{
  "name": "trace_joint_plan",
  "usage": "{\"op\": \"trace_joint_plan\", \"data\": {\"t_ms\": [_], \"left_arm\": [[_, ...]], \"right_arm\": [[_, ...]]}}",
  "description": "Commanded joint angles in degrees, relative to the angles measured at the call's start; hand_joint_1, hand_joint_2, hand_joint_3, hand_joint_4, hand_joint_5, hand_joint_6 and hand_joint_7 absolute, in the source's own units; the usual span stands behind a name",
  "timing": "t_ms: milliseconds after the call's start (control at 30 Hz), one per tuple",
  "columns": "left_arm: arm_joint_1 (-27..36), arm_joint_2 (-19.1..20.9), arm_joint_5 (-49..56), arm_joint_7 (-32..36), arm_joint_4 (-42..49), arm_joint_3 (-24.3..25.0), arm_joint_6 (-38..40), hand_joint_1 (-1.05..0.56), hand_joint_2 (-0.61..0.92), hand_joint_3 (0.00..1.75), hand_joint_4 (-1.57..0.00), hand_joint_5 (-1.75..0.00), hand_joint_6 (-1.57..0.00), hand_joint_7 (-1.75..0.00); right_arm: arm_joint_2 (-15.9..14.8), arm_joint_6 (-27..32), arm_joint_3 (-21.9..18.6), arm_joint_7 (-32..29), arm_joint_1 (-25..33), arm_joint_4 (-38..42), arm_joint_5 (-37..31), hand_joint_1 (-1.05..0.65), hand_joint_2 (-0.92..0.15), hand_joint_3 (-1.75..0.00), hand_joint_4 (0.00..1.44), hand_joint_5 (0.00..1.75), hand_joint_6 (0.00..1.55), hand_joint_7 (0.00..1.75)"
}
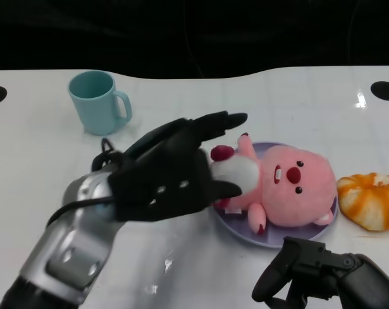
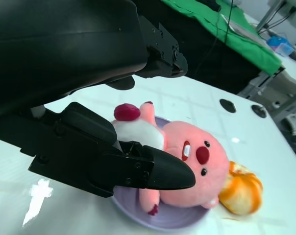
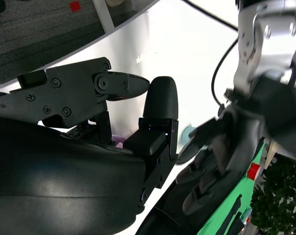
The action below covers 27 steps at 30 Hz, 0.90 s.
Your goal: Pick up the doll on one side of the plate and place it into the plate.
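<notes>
Two hands of mine show in the head view. My left hand reaches over the middle of the desk to the doll; its upper fingers stretch above the doll's raised foot and its thumb hovers over the near side of the white belly. From my left wrist, the thumb tip hovers above the doll and the fingers above it stand clear too; the hand is open and holds nothing.

The doll is pink, with a white belly, dark red feet and a red nose. It lies on its back in the plate, head toward the right edge of the desk, one foot poking past the plate's left rim. The plate is lilac and sits right of the desk's middle.

My right hand hangs at the near edge, just before the plate, fingers curled in and holding nothing. My right wrist view shows those fingers bent, with my left arm beyond.

An orange-and-white plush lies just right of the plate, nearly touching it. A pale blue mug stands upright toward the far left, well apart from the plate.
</notes>
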Motion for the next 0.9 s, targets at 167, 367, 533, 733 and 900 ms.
{"op": "trace_joint_plan", "data": {"t_ms": [167,367,533,733,900], "left_arm": [[10.50,0.08,-8.14,1.81,-7.93,6.86,-4.41,-0.58,0.92,0.19,-0.12,-0.91,-0.44,-0.13],[17.55,-2.26,-13.48,4.12,-11.68,10.56,-6.40,-0.38,0.92,0.10,-0.31,-1.03,-0.65,-0.22],[23.06,-4.55,-19.58,4.67,-14.89,13.61,-6.10,-0.22,0.89,0.23,-0.58,-1.08,-0.82,-0.36],[28.01,-5.34,-26.02,5.04,-21.78,16.04,1.89,-0.18,0.55,0.96,-0.74,-1.17,-0.82,-0.67],[32.61,-4.75,-33.06,6.51,-30.71,18.79,12.72,-0.14,0.48,1.33,-0.84,-1.37,-0.83,-1.04]], "right_arm": [[-0.59,-0.34,-0.66,0.14,0.01,0.15,0.57,-0.25,-0.92,-0.34,0.67,1.57,0.60,1.27],[-0.73,-0.27,-0.94,0.27,-0.06,0.20,0.92,-0.26,-0.92,-0.35,0.67,1.57,0.60,1.28],[-0.75,-0.74,-0.84,0.21,-0.23,0.55,0.88,-0.25,-0.92,-0.35,0.67,1.58,0.60,1.28],[-0.72,-0.40,-0.54,0.11,-0.46,0.57,0.59,-0.26,-0.92,-0.35,0.67,1.58,0.60,1.29],[-0.62,0.06,-0.39,0.12,-0.64,0.49,0.64,-0.27,-0.92,-0.35,0.67,1.58,0.60,1.28]]}}
